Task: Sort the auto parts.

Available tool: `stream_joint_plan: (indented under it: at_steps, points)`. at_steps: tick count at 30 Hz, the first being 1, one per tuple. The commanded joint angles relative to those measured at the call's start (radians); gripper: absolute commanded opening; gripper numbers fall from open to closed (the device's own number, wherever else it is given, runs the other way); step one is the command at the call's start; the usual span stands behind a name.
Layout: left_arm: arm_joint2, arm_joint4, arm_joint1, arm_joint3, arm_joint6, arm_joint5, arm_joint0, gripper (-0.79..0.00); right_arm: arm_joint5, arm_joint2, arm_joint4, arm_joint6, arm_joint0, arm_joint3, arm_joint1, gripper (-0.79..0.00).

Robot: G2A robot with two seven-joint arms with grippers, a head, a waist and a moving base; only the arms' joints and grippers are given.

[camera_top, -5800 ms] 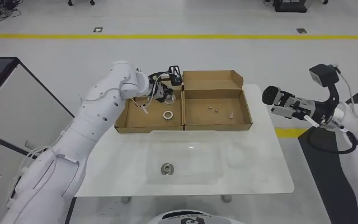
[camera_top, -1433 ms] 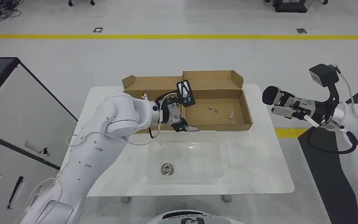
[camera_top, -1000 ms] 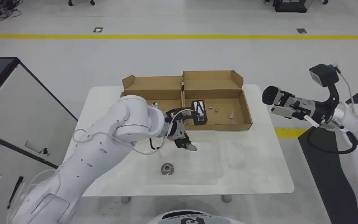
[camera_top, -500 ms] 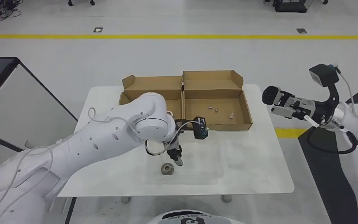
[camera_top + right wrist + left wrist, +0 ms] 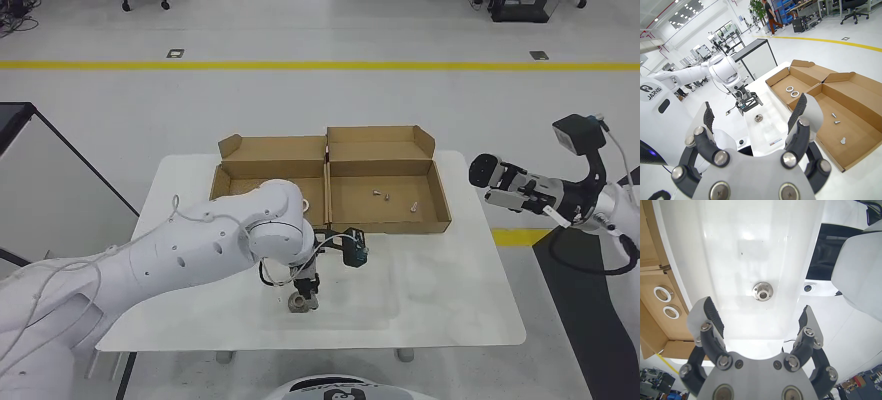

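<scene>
**Left arm back over the tray, last part below it**

The left arm has swung from the left box [image 5: 235,185] back to the clear tray [image 5: 385,290] and come down low. Its jaws are spread wide and empty, just above the flanged metal hub [image 5: 762,292], the one part in the tray. Two rings [image 5: 662,293] lie in the left box and bolts [image 5: 836,122] in the right box [image 5: 395,205], so the hub looks like the next pick. Only the tray's low wall is near. The right arm has stayed beyond the tabletop [image 5: 470,300] edge, jaws open, holding nothing.
</scene>
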Motion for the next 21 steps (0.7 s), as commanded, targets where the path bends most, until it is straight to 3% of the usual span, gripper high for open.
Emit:
stream_joint_plan:
  at_steps: [1, 21]
  points:
    - [0.0, 0.0, 0.0, 0.0, -0.001, 0.001, 0.0, 0.0, 0.0, 0.0, 0.0, 0.0, 0.0, 0.0, 0.0, 0.0]
    - [-0.005, 0.149, 0.03, -0.02, 0.044, -0.042, 0.09, 0.0, 0.0, 0.0, 0.0, 0.0, 0.0, 0.0, 0.0, 0.0]
